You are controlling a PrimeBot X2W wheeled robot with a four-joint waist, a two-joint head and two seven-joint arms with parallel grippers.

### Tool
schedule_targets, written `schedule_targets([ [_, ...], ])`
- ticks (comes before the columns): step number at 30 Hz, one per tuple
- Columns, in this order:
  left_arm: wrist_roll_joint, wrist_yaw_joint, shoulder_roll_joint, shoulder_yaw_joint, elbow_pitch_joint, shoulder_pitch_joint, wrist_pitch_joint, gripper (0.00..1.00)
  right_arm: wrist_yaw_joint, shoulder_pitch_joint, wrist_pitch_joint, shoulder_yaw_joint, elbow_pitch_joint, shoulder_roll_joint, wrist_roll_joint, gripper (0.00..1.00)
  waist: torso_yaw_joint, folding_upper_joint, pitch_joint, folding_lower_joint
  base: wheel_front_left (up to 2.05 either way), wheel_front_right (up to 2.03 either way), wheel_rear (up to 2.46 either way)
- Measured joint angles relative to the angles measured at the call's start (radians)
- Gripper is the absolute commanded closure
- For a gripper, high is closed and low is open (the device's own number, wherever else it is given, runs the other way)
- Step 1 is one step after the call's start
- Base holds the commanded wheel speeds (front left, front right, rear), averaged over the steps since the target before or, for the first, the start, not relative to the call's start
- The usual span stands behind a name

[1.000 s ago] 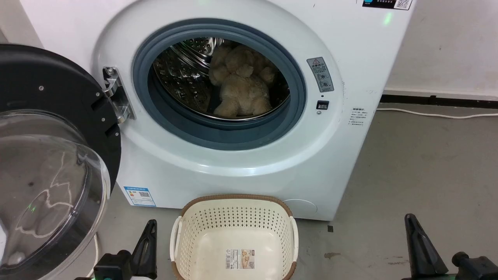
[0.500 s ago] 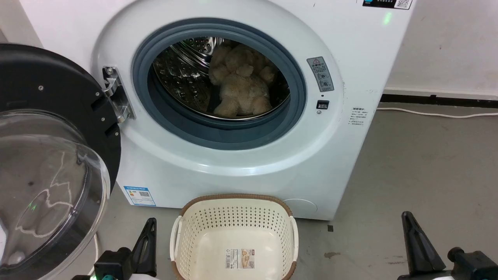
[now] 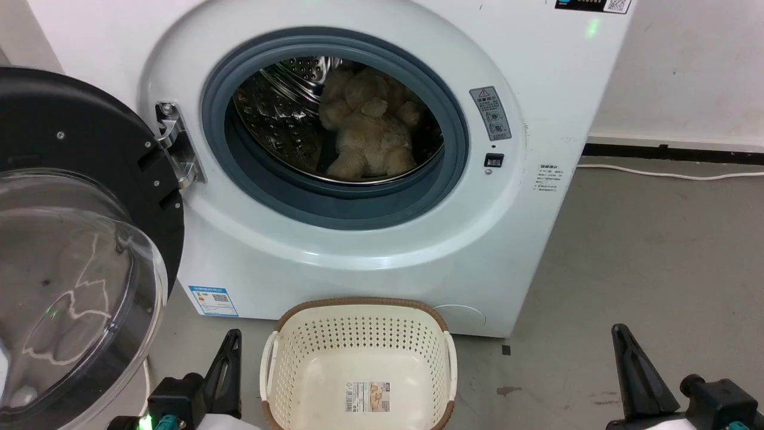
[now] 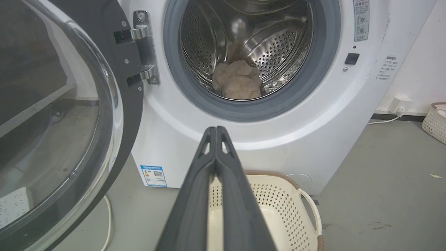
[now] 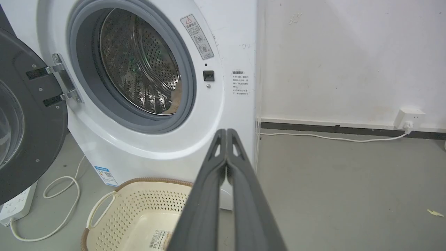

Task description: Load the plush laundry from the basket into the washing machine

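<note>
Cream-beige plush (image 3: pixel 370 140) lies inside the washer (image 3: pixel 382 263), slumped low in the steel drum (image 3: pixel 274 119) just behind the grey door ring (image 3: pixel 334 209). I read the door (image 3: pixel 77 179) as swung wide open on the washer's left side. The basket (image 3: pixel 358 303) stands on the floor (image 3: pixel 656 251) directly before the washer, and its bare bottom shows a label (image 3: pixel 368 397).

Left hand (image 4: pixel 216 129): fingers pressed together tip to tip, low beside the basket's left handle, aimed at the washer front.

Right hand (image 5: pixel 226 131): fingers pressed together tip to tip, low over the floor, well to the right of the basket.
</note>
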Motion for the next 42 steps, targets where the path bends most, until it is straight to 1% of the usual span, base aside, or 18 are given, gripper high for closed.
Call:
schedule_targets([
  [42,0.052,0.002,-0.020,0.023,-0.045,-0.024,0.084,1.00,0.000,-0.058,0.082,0.011,0.007,0.000,-0.056,1.00,-0.009,0.0000,0.005,0.0000,0.00,0.00,0.00],
])
